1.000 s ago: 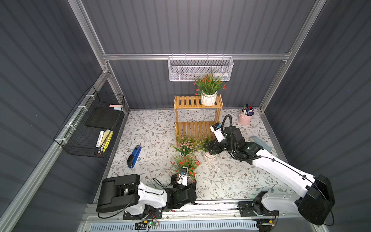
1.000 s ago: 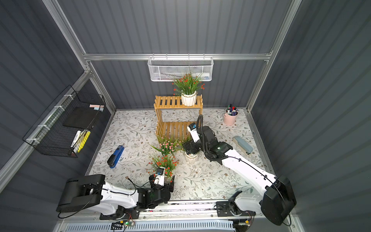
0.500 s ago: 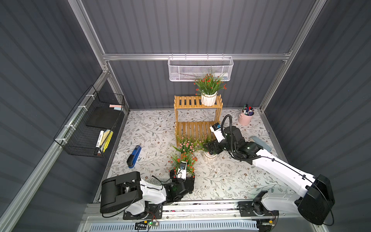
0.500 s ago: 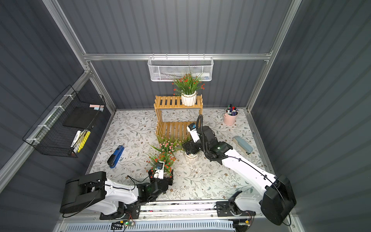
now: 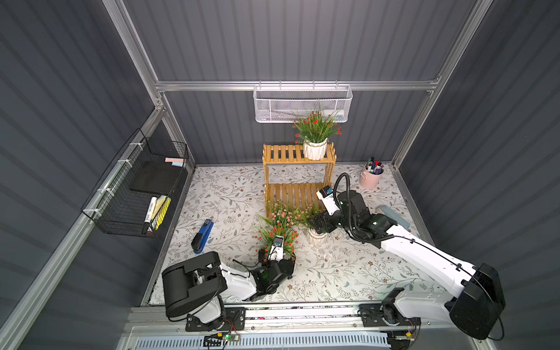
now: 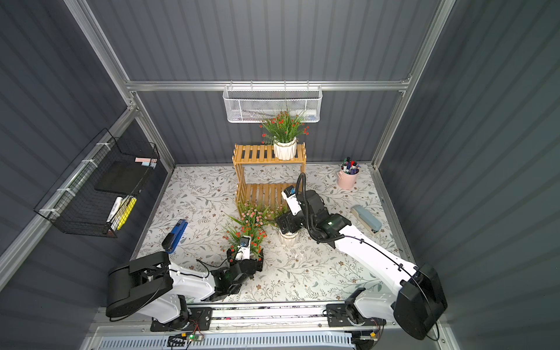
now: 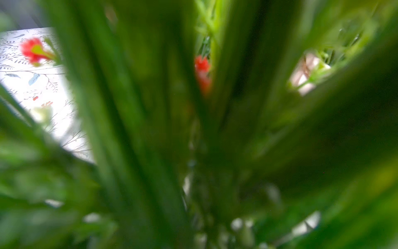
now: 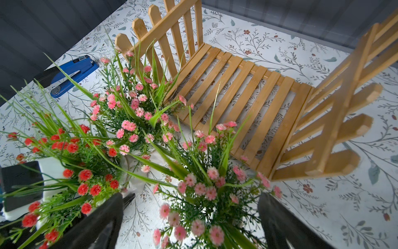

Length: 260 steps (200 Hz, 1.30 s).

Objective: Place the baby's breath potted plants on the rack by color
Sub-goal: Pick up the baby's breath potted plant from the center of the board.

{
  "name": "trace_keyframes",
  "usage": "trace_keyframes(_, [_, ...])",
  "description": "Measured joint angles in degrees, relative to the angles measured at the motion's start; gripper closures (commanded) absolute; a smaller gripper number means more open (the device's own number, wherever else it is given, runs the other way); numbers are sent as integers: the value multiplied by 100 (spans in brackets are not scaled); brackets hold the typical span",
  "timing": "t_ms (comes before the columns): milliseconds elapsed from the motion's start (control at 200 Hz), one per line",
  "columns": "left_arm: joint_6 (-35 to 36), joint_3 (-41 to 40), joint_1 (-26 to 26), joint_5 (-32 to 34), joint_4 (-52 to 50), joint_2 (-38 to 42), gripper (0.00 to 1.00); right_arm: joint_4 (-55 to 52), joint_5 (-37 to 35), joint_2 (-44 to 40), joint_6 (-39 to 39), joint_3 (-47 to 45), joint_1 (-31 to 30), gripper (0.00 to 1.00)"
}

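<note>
Leaves of a red-flowered plant (image 7: 150, 129) fill the left wrist view in a green blur with two red blossoms, and the left pincer (image 5: 276, 260) is spread wide. In both top views it sits low at the foot of that plant, whose pot is hidden. A blue stapler (image 5: 202, 237) lies well off to this pincer's left on the patterned mat (image 5: 230, 194). Just past the left pincer stands a pink-flowered plant (image 5: 282, 213), its leaves mingling with the red one's.

The right pincer (image 8: 192, 200) is spread wide, with one black finger (image 8: 101, 222) on each side of a second pink plant (image 8: 202, 191). That plant's white pot (image 5: 316, 238) stands on the mat beneath the pincer; whether the fingers touch it cannot be told. Straight beyond the right pincer is the wooden rack (image 8: 237, 86), its lower shelf nearest. Farther and higher, on the upper shelf's right end, another red plant (image 5: 316, 130) stands upright.
</note>
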State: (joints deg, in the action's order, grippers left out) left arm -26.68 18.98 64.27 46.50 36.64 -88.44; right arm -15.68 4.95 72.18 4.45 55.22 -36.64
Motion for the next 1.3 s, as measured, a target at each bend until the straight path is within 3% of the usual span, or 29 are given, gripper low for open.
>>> trace_keyframes(170, [37, 4, 0, 7, 4, 2, 1, -48, 7, 0, 0, 0, 0, 1])
trace_keyframes(340, [127, -13, 0, -2, 61, 22, 14, -63, 31, 0, 0, 0, 0, 1])
trace_keyframes(805, [-52, -225, 0, -4, 98, 186, 26, -63, 11, -11, 4, -81, 0, 1])
trace_keyframes(936, [-149, -299, 0, 2, 149, 232, 24, -59, -46, -31, 4, -133, 0, 1])
trace_keyframes(1121, [-203, -297, 0, 28, 149, 234, 6, -61, -87, -35, 2, -155, 0, 1])
trace_keyframes(1301, [-315, -295, 0, 87, 129, 232, 6, -61, -175, -92, 2, -166, 0, 1])
